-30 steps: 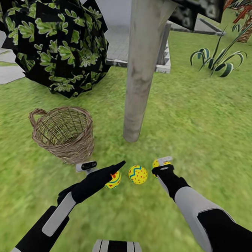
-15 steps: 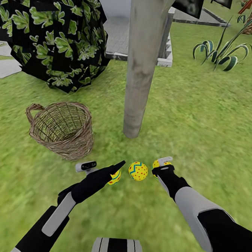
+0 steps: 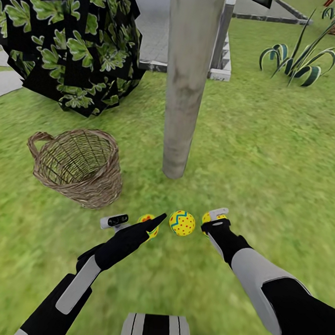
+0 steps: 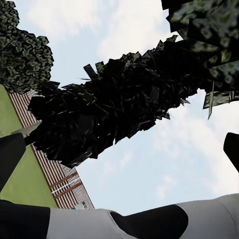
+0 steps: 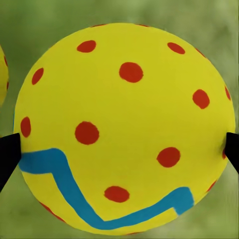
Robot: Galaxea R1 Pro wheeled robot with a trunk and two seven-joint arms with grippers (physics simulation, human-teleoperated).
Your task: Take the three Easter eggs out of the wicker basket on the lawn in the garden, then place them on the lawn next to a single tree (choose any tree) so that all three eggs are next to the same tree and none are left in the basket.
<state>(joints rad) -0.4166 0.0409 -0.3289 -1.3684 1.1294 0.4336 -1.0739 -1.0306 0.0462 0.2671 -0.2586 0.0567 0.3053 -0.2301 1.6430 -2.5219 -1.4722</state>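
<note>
Head downward; left wrist skyward.
</note>
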